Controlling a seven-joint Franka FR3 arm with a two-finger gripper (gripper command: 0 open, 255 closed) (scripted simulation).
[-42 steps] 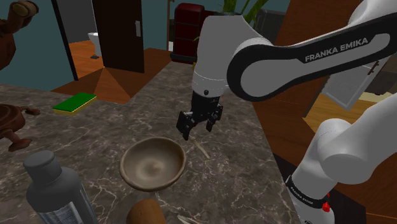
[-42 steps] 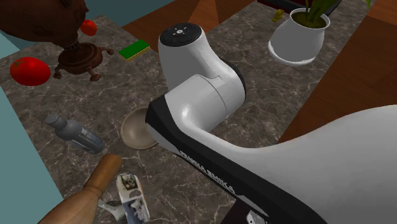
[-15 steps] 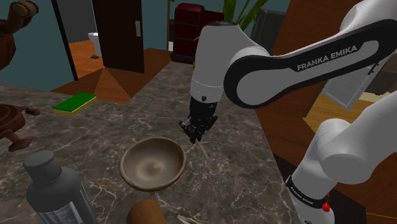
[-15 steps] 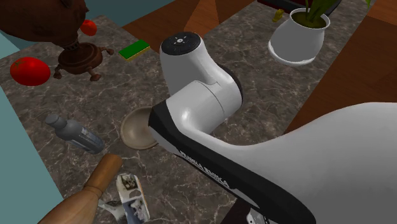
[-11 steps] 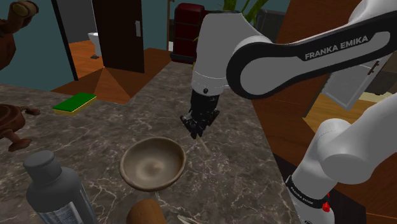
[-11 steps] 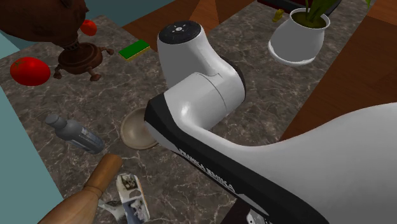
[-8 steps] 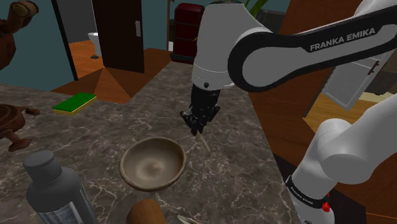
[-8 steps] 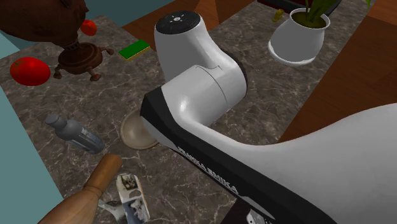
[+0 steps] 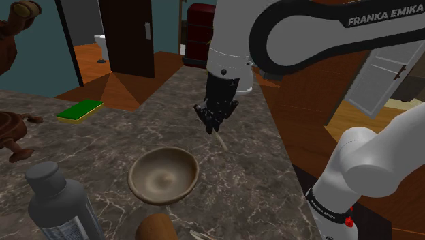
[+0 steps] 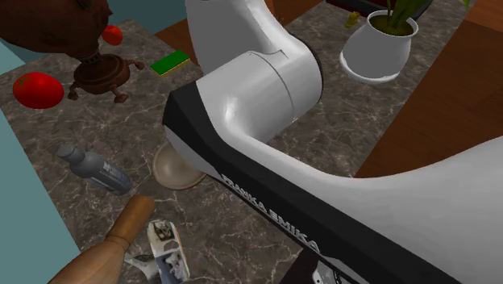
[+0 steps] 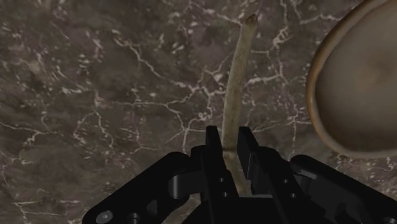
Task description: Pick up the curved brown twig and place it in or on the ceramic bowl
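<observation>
The black gripper [image 9: 215, 124] hangs in the middle of the shoulder view, a little above the dark marbled counter [image 9: 122, 140]. Its two fingers are drawn in narrow and clasp the twig [image 9: 220, 140] between them. In that view the twig is a thin pale sliver. Its long axis runs down from the fingertips and leans slightly to the right, with its free end lowest; whether that end touches the counter cannot be told.

The wrist view gives it more plainly: the twig [image 11: 236, 83] is tan and gently bowed, held by one end in the gripper [image 11: 229, 135]. It stretches straight away from the fingers along the hand's own line and ends in a small ragged tip over the marble.

The bowl [image 9: 163, 176] sits at the lower centre of the shoulder view, below and left of the gripper — brownish-grey, upright, nothing in it. From the wrist its rim [image 11: 313, 95] curves just beside the twig, apart from it.

A green sponge [image 9: 79, 109] lies at the shoulder view's left, and a grey-capped bottle [image 9: 58, 202] stands at its lower left.
</observation>
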